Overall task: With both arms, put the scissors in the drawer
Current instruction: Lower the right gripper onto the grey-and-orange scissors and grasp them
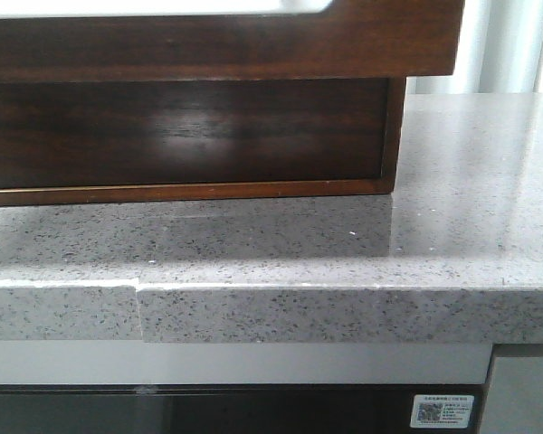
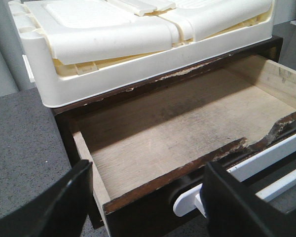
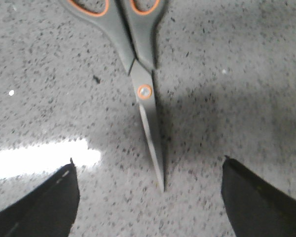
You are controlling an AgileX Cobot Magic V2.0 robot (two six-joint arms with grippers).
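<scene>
The drawer stands pulled open and empty, with a pale wood floor and a chipped dark brown front bearing a white handle. In the front view its glossy dark front juts out at the top, a pale shape along its upper edge. My left gripper is open just in front of the drawer front, its right finger before the handle and holding nothing. The scissors, grey with orange-trimmed handles, lie closed on the speckled counter. My right gripper is open above them, one finger on each side of the blade tip.
A cream plastic box sits on top of the dark wood cabinet. The cabinet stands on a grey speckled stone counter whose front edge has a seam at the left. Neither arm shows in the front view.
</scene>
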